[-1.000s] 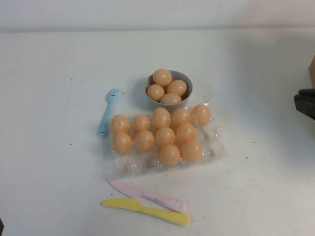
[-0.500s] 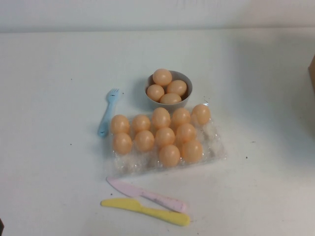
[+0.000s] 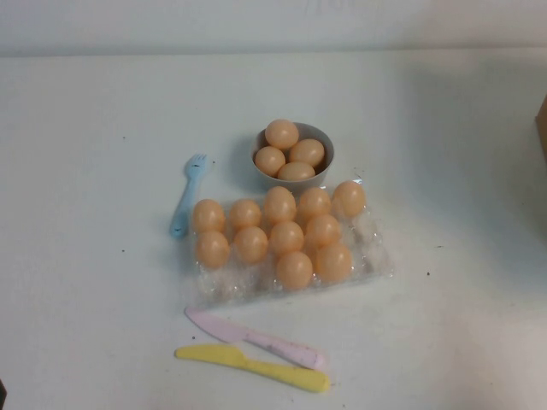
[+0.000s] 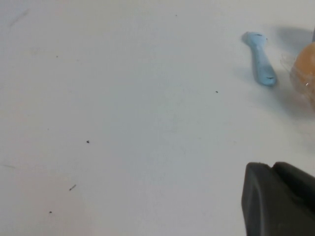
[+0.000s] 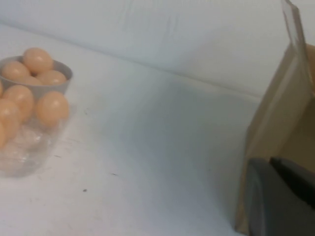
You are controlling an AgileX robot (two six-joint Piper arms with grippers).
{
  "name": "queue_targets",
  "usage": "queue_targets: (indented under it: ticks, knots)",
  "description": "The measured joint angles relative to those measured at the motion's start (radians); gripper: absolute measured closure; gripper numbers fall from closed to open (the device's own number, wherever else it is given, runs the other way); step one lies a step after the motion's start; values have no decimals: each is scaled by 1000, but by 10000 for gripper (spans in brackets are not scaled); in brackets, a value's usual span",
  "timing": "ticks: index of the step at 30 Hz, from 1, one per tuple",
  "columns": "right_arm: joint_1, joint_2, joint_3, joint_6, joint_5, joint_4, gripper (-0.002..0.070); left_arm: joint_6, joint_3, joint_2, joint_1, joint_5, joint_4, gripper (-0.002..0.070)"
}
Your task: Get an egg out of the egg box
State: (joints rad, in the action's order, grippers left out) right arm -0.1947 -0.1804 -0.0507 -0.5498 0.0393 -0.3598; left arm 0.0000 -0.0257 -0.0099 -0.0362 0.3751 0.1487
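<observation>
The clear plastic egg box lies mid-table and holds several pale-orange eggs, one of them the egg near its middle. Some cups at its near edge and right end are bare. Only my left gripper shows in the high view, at the bottom-left corner. In the left wrist view my left gripper hovers shut and empty over bare table, left of the box, with one egg at the picture's edge. In the right wrist view my right gripper is shut and empty, far right of the egg box, beside a cardboard box.
A grey bowl with several eggs stands just behind the egg box. A blue fork lies to the box's left. A pink knife and a yellow knife lie in front. The cardboard box stands at the table's right edge.
The right gripper, seen at the right edge of the high view a second ago, has drawn out of that view. The eggs and box have not moved.
</observation>
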Motion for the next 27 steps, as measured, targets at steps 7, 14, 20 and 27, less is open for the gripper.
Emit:
queue_targets:
  ticks: [7, 14, 20, 27]
  knots:
    - [220, 85, 75, 302, 51, 216, 693, 0, 0, 0, 0, 0, 0, 679]
    - [323, 135, 77, 388, 284, 289, 693, -5, 0, 0, 0, 0, 0, 679]
    - [323, 137, 77, 393, 319, 290, 693, 0, 0, 0, 0, 0, 0, 679]
    - [254, 137, 77, 395, 321, 269, 693, -5, 0, 0, 0, 0, 0, 679]
